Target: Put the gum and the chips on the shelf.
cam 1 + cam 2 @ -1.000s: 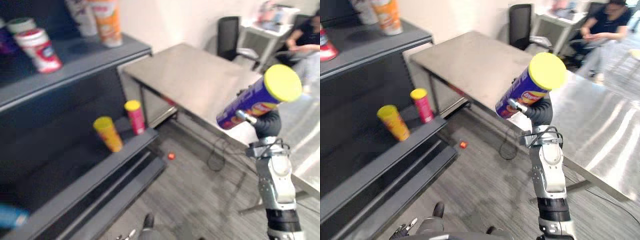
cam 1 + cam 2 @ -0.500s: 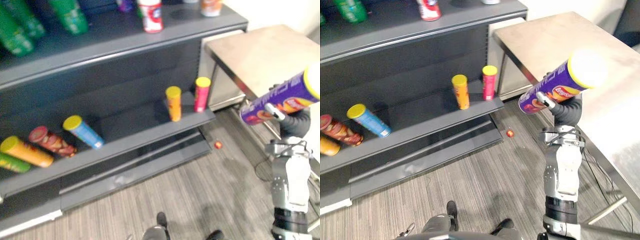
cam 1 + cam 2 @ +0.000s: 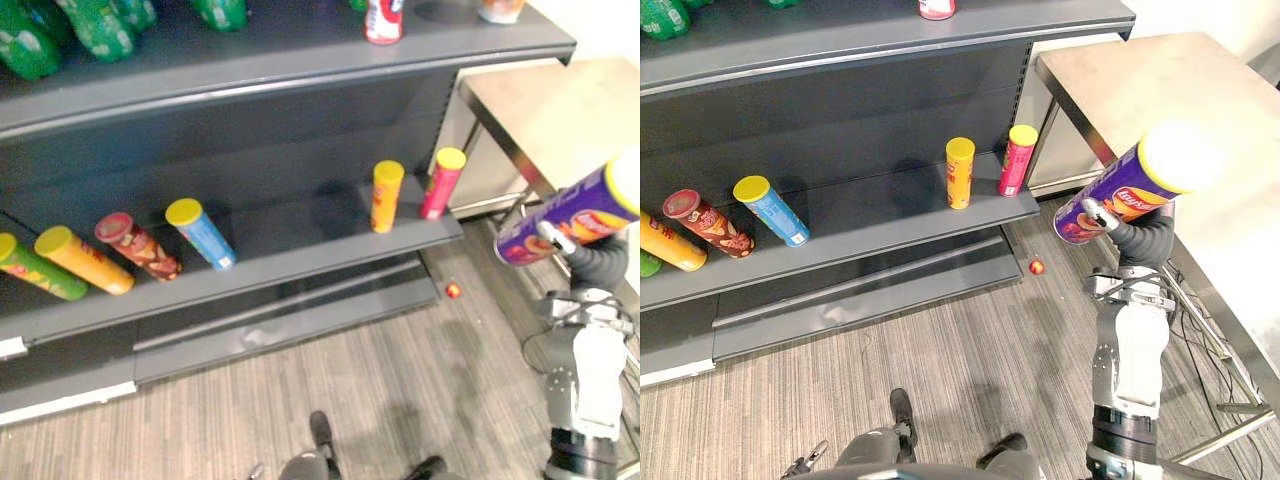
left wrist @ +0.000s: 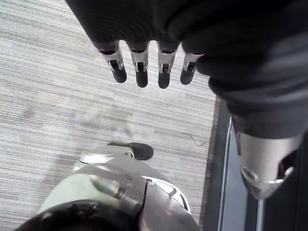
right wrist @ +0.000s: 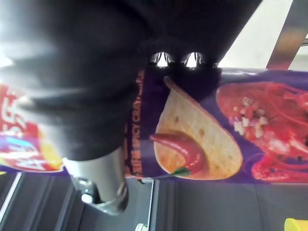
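Since the earlier pictures the view has been swung away from the table and onto the shelf, a shift of the whole scene that is to be put down to the camera and not to the things. The purple chips can has been kept raised in the right hand throughout. The can is held well apart from the shelf, out over the floor by the table's corner, slanted with its yellow lid uppermost. The grasp is taken around the middle, so a good length of the can stands clear on both sides of the hand. From here a slip or a swing of the can within the grip is judged the chief danger, since either free end would act as a lever on any jolt. A second danger lies at the right end of the lower board, where an orange can and a pink can stand upright and could be toppled by a careless approach. The upper board could also be struck by the raised lid. In the right wrist view the hand is seen closed round the can, the thumb laid across its printed side and the fingers curled behind it. The left hand is left idle and empty, its fingers relaxed and nearly straight, hanging above the floor
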Robot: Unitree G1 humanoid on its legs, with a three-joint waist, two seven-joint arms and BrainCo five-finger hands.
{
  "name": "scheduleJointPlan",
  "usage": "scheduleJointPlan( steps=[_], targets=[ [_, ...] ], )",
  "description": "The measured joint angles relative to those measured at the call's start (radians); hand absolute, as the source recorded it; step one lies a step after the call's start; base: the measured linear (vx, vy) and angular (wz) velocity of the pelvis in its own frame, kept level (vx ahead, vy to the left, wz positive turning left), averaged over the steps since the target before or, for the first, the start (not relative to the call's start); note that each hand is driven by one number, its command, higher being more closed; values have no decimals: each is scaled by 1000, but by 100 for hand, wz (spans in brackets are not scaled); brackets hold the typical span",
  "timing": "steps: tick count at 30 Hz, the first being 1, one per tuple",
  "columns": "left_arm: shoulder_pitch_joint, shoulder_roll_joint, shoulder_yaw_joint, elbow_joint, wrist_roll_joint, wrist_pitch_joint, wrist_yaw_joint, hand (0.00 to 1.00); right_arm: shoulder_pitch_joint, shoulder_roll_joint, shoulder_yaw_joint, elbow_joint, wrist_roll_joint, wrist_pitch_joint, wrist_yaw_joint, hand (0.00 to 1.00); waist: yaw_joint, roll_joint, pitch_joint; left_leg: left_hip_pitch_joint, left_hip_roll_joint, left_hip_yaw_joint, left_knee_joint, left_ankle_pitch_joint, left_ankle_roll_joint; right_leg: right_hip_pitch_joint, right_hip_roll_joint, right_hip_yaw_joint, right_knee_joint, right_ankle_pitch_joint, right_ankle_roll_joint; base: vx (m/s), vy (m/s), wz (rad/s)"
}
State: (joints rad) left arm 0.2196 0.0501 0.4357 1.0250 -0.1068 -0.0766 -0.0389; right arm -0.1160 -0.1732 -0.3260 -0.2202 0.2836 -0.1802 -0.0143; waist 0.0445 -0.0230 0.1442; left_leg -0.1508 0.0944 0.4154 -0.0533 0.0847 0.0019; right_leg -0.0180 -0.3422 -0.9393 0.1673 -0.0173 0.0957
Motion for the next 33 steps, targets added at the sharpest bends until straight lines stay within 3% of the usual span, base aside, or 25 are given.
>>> scheduleJointPlan(
  steps=[9,14,16,17,18,19,20,22,26,28,30,33],
  targets=[
    [-33,-4,-5,-12,-51,-3,-9,0,0,0,37,8,0,0,1,100,0,-3,26,-56,27,-24,41,6,-10,-11,41,13,-23,4,6,19,-35,4],
    [-48,-4,-26,-52,-117,-9,-9,0,-41,-6,158,40,0,1,16,100,50,-1,74,-136,72,-83,278,-117,-2,22,32,13,31,4,7,38,47,29],
    [-41,-5,-57,-49,-128,-8,-10,0,-46,-6,225,40,0,0,43,100,52,12,84,-159,73,-125,354,-193,10,21,-30,30,169,2,6,-14,124,44],
    [-39,-1,-63,-51,-128,-9,-10,0,-44,-5,248,40,0,1,53,100,50,10,89,-159,62,-138,374,-210,22,8,-69,77,251,9,-8,8,149,67],
    [-37,5,-79,-59,-128,-9,-9,0,-45,-6,272,40,0,1,64,100,49,12,92,-146,42,-171,383,-220,36,-45,-101,214,365,45,-97,82,167,71],
    [-33,16,-102,-72,-128,-11,-9,0,-45,-5,283,40,0,0,72,100,49,14,96,-140,34,-195,381,-222,40,-101,-82,360,414,46,-132,121,192,87],
    [-33,31,-129,-77,-125,-13,-10,0,-44,-4,300,40,0,0,87,100,46,23,101,-138,24,-238,370,-221,41,-131,-6,540,377,-28,-66,118,139,75],
    [-33,53,-138,-72,-124,-24,-12,0,-45,-3,317,39,1,-1,100,100,47,4,100,-121,-12,-276,347,-216,40,-148,54,682,288,-76,-33,129,84,85],
    [-37,70,-164,-67,-115,-31,-13,0,-42,-3,320,31,8,-3,113,100,42,-16,97,-104,-94,-370,336,-211,31,-193,95,823,163,-72,-23,162,-5,96],
    [-39,72,-165,-67,-117,-31,-13,0,-28,-3,321,30,11,-3,117,100,39,-20,96,-102,-123,-426,343,-211,28,-203,99,851,148,-64,-10,169,-120,112],
    [-35,70,-164,-67,-129,-32,-13,0,-15,-3,325,26,13,-3,130,100,44,-19,95,-103,-135,-490,370,-219,4,-157,102,814,109,-79,43,190,-206,89],
    [-29,50,-161,-64,-155,-30,-16,0,0,16,321,15,34,-3,134,100,37,-18,95,-104,-94,-543,317,-187,-51,-132,146,738,74,-99,26,125,-249,52]
  ],
)
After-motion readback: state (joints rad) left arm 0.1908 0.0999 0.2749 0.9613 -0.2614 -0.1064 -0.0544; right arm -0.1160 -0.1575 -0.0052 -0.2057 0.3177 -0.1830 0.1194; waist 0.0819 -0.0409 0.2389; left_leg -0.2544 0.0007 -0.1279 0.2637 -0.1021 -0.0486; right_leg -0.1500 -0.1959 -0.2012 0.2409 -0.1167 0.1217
